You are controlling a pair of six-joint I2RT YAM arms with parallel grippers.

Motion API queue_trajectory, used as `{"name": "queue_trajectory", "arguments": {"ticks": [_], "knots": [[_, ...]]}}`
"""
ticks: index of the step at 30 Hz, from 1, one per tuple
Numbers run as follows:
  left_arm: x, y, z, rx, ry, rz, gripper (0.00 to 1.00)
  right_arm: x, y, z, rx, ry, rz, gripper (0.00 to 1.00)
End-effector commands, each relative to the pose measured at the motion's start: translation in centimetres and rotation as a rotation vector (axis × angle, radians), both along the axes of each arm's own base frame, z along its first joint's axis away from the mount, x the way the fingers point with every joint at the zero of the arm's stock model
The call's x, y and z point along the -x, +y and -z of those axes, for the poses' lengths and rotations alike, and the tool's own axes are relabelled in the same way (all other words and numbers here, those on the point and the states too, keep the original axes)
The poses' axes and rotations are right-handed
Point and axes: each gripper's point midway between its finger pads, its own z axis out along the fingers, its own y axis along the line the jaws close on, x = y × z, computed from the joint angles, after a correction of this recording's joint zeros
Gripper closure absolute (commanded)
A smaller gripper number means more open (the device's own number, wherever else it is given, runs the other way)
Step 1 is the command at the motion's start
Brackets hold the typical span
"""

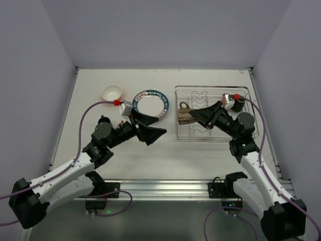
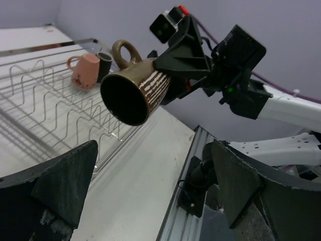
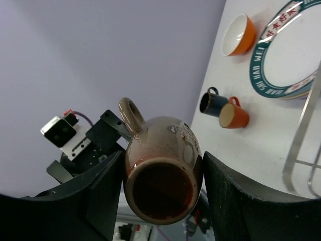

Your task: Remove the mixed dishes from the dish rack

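Your right end effector (image 1: 193, 114) grips the brown, white-streaked ceramic mug (image 1: 183, 116) over the left end of the silver wire dish rack (image 1: 210, 87) at the counter's (image 1: 150, 160) far right; carry it steadily into the wide-open left end effector (image 1: 153, 126).

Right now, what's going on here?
The right gripper holds a brown glazed mug in the air at the left end of the silver wire dish rack. The left gripper is open and empty, facing it. A dark-rimmed white plate, orange bowl, navy mug and orange mug sit on the table; a pink mug and a black mug are in the rack.
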Motion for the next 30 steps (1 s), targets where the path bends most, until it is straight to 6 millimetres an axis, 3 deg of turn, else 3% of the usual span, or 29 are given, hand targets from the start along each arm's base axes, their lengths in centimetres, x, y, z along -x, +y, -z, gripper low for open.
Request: {"name": "queue_trajectory", "arguments": {"ticks": [1, 11, 16, 21, 22, 23, 25, 26, 30], "knots": [[2.5, -1.0, -5.6, 0.181, -0.191, 0.098, 0.00, 0.9, 0.0, -4.7, -0.206, -0.031, 0.046, 1.00], [1.8, -5.4, -5.7, 0.148, -0.186, 0.073, 0.01, 3.0, 1.1, -6.3, -0.302, -0.054, -0.026, 1.00], [2.8, -8.0, -6.4, 0.135, -0.230, 0.119, 0.13, 4.2, 1.5, -5.7, -0.284, -0.054, -0.071, 1.00], [3.2, -8.8, -6.9, 0.134, -0.262, 0.096, 0.21, 5.8, 1.6, -5.8, -0.284, -0.066, -0.112, 1.00], [3.3, -9.0, -6.8, 0.130, -0.273, 0.099, 0.26, 6.0, 1.6, -5.5, -0.280, -0.058, -0.113, 1.00], [3.4, -9.2, -6.9, 0.129, -0.277, 0.101, 0.39, 6.4, 1.5, -5.5, -0.284, -0.063, -0.118, 1.00], [3.7, -9.5, -6.9, 0.127, -0.285, 0.111, 0.53, 6.7, 1.4, -5.5, -0.287, -0.065, -0.117, 1.00], [3.8, -9.6, -7.0, 0.128, -0.288, 0.114, 0.70, 6.8, 1.3, -5.6, -0.287, -0.065, -0.117, 1.00], [4.4, -10.1, -6.9, 0.122, -0.306, 0.120, 1.00, 7.6, 1.3, -5.8, -0.288, -0.075, -0.139, 1.00]]}}
